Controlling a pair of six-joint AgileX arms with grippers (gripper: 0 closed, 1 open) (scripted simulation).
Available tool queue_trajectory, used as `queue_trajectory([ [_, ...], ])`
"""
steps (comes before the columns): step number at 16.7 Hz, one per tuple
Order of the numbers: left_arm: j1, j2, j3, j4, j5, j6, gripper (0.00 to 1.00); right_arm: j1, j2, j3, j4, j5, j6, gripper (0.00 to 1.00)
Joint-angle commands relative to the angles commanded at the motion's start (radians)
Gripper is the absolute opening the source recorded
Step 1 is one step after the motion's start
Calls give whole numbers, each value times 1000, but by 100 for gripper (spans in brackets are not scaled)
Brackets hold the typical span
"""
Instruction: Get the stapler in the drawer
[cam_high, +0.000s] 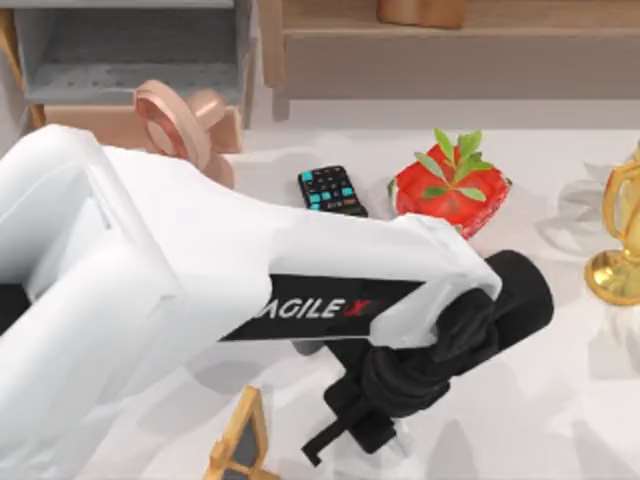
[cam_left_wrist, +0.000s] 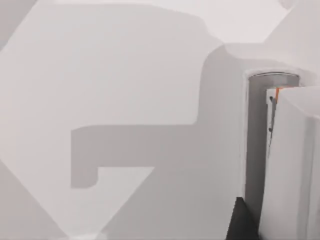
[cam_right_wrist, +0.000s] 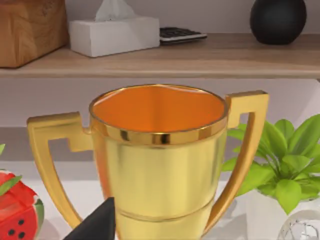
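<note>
The left arm (cam_high: 200, 290) sprawled across the table (cam_high: 560, 400), its gripper (cam_high: 345, 425) low near a black remote (cam_high: 332, 190) and a strawberry-shaped pot (cam_high: 450, 190). How its fingers stood could not be told. A gold trophy (cam_right_wrist: 160, 160) loomed before the right wrist.

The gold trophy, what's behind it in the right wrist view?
Behind the gold trophy runs a wooden shelf with a tissue box and dark round vase; the wall below is bare.

Pale table surface (cam_left_wrist: 125, 75) with grey shadows; white upright panel (cam_left_wrist: 295, 165) beside grey cylinder (cam_left_wrist: 257, 135).
</note>
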Motion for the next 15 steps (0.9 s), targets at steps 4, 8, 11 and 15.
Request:
queue_trajectory([
  [4, 0, 0, 0, 0, 0, 0, 0, 0, 0, 0, 0, 0, 0, 100],
  [8, -3, -14, 19, -32, 0, 0, 0, 0, 0, 0, 0, 0, 0, 100],
  [11, -3, -32, 43, -74, -1, -1, 0, 0, 0, 0, 0, 0, 0, 100],
  [15, -3, -46, 59, -103, 0, 0, 0, 0, 0, 0, 0, 0, 0, 100],
])
